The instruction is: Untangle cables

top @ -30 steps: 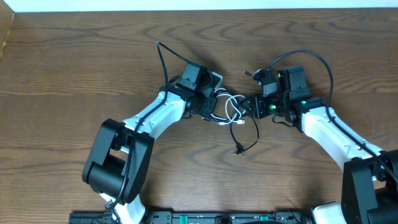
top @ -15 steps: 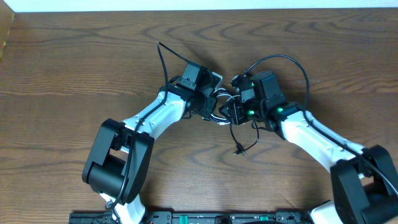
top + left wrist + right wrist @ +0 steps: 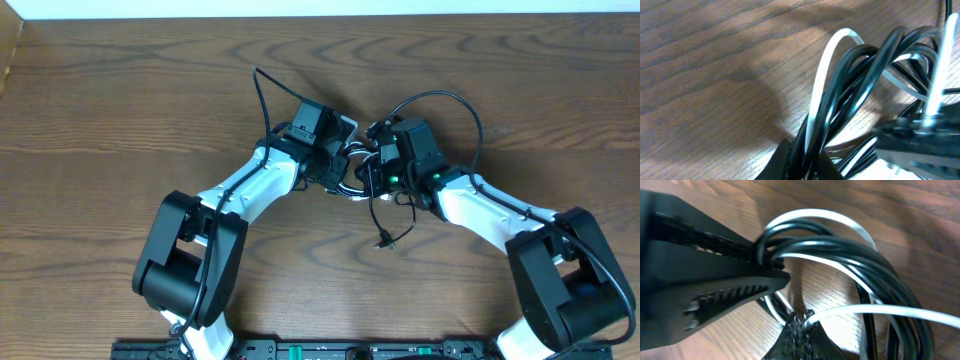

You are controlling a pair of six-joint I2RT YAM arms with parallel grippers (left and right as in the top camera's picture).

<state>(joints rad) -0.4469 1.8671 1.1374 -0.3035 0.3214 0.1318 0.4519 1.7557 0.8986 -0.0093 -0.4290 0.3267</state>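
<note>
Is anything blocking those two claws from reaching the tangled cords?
Nothing visible does. The left gripper is shut on loops of the black cable and white cable. The right gripper pinches the white cable together with black loops.

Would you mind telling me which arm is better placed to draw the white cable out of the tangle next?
Right, probably. The right tool seems shut on the white cable together with black loops, while the left tool clamps loops of the black cable, anchoring them.

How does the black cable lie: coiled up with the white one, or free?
Coiled up with it. In the right wrist view, black cable loops bunch together and the white cable threads through them.
</note>
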